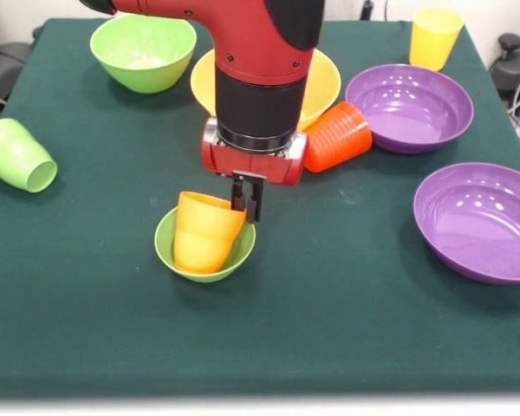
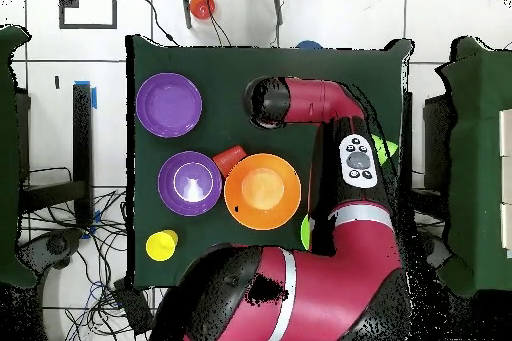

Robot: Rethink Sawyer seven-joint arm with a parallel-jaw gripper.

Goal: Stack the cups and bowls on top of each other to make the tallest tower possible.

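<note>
My gripper [image 1: 248, 198] hangs at mid-table, shut on the upper right rim of the orange cup [image 1: 204, 234]. This cup stands tilted inside the small light-green bowl [image 1: 166, 247]. Behind the arm sits the large orange-yellow bowl [image 1: 325, 85] [image 2: 262, 191], with the red cup [image 1: 340, 136] [image 2: 230, 157] on its side against it. Two purple bowls [image 1: 409, 106] [image 1: 478, 221] lie to the right. A medium light-green bowl [image 1: 143, 50] is at the back left, the yellow cup [image 1: 434, 36] at the back right, and a light-green cup [image 1: 16, 154] lies tipped at the left edge. In the overhead view the arm hides the gripper.
In the overhead view the red arm [image 2: 320, 102] covers much of the table's right half; both purple bowls [image 2: 168, 104] [image 2: 190, 182] and the yellow cup [image 2: 161, 245] show to its left. Dark green cloth [image 1: 329, 329] covers the table up to its front edge.
</note>
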